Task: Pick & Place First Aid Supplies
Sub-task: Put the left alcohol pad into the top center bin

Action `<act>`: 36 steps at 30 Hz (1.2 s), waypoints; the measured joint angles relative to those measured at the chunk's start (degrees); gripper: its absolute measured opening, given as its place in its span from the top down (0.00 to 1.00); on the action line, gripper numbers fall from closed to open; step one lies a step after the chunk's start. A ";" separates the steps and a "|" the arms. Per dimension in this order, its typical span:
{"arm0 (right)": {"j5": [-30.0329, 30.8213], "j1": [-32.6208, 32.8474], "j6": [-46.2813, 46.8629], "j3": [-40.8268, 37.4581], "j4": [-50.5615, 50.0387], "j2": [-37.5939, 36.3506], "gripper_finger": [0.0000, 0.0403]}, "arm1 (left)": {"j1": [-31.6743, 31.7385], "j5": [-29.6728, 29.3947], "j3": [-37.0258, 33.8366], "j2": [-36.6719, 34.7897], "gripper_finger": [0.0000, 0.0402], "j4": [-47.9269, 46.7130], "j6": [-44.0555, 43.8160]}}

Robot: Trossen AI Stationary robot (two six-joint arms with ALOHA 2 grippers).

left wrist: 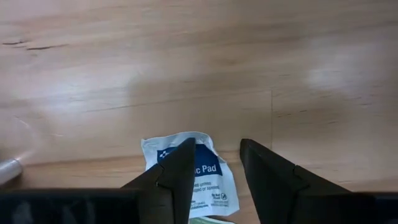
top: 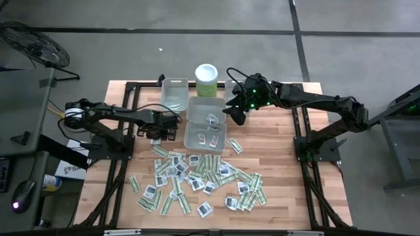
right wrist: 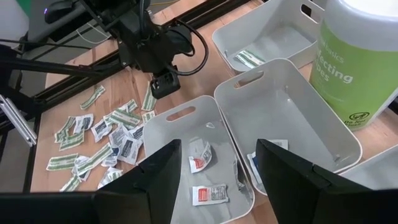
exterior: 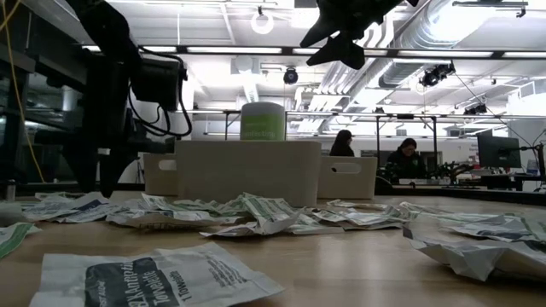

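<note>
The first aid supplies (top: 197,180) lie scattered over the near half of the wooden table, as narrow green-white strips and small white squares. A few more lie in the bins. My left gripper (top: 156,137) points straight down at the pile's far left edge. It is open over a white packet with blue print (left wrist: 208,169), which lies flat on the wood; one finger (left wrist: 177,168) covers the packet's edge. My right gripper (top: 235,113) hangs open high above the bins, with nothing between its fingers (right wrist: 217,146). My left gripper comes at the white packet with blue print from above, its left finger over the packet and its right finger just off the packet's right side. I cannot tell whether the fingertips touch it. The packet lies flat on the table.
Four grey bins stand at the table's far middle: two near the far edge (top: 174,94), one in the middle (top: 207,110) and one nearest the pile (top: 205,136). A pale green canister (top: 206,80) stands between the far two. Black frame rails (top: 125,118) run along both sides. People sit in the room beyond (exterior: 401,158).
</note>
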 joint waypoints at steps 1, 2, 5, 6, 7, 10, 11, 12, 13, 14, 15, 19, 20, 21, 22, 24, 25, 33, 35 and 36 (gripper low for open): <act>0.02 0.00 0.00 -0.01 -0.04 0.00 0.50 | 0.00 0.25 -0.35 0.00 0.68 0.22 -0.02; 0.00 0.00 0.00 -0.01 -0.08 0.00 0.50 | 0.00 0.31 -0.63 -0.02 0.70 0.33 -0.02; 0.02 0.00 0.00 -0.01 -0.09 0.00 0.50 | 0.00 0.31 -0.84 -0.02 0.77 0.31 0.41; 0.02 0.00 -0.03 -0.01 -0.09 0.00 0.50 | 0.00 0.31 -0.85 0.00 0.80 0.44 0.75; 0.02 0.00 -0.07 -0.01 -0.09 0.00 0.50 | 0.00 0.31 -0.87 0.00 0.83 0.59 1.16; 0.02 0.00 -0.10 -0.01 -0.11 0.00 0.50 | 0.00 0.38 -0.89 0.02 0.93 1.00 1.65; 0.02 0.00 -0.13 -0.01 -0.11 0.00 0.50 | 0.00 0.41 -0.91 0.03 0.96 1.11 2.14; 0.02 0.00 -0.14 -0.01 -0.14 0.00 0.50 | 0.00 0.47 -0.92 0.04 0.98 1.11 2.82; 0.02 0.00 -0.16 -0.01 -0.22 0.00 0.50 | 0.00 0.47 -0.97 -0.08 0.99 1.08 3.21; 0.02 0.00 -0.30 -0.01 -0.34 0.00 0.50 | 0.00 0.47 -1.04 -0.21 0.98 1.09 3.59; 0.02 0.00 -0.43 -0.01 -0.44 0.00 0.50 | 0.00 0.47 -1.06 -0.27 0.98 1.10 4.14; 0.03 0.00 -0.57 -0.01 -1.60 0.00 0.50 | 0.00 0.69 -0.17 -1.90 0.99 0.35 7.09; 0.02 0.00 -0.57 -0.01 -2.02 0.00 0.50 | 0.00 0.77 0.55 -2.52 0.99 0.19 8.11; 0.04 0.00 -0.57 -0.01 -2.45 0.00 0.50 | 0.00 0.77 1.29 -3.26 0.99 -0.68 9.26; 0.04 -0.03 -0.59 -0.01 -2.93 0.00 0.50 | 0.00 0.77 2.10 -3.94 1.00 -2.81 10.23; 0.04 -0.04 -0.59 -0.01 -3.36 0.00 0.50 | -0.02 0.26 4.93 -5.64 1.00 -2.86 12.25; 0.04 -0.04 -0.59 -0.01 -3.54 0.00 0.50 | -0.02 -0.27 6.48 -6.58 1.00 -3.05 13.57; 0.26 -0.04 -0.59 -0.01 -4.40 0.00 0.50 | -0.02 -1.11 17.89 -10.89 1.00 -5.82 27.75; 0.34 -0.07 -0.59 -0.01 -4.76 0.00 0.50 | -0.02 -2.41 21.19 -10.89 1.00 -5.12 31.61; 0.56 -0.07 -0.59 -0.01 -4.92 0.00 0.50 | -0.02 -3.06 22.75 -10.90 1.00 -4.85 33.11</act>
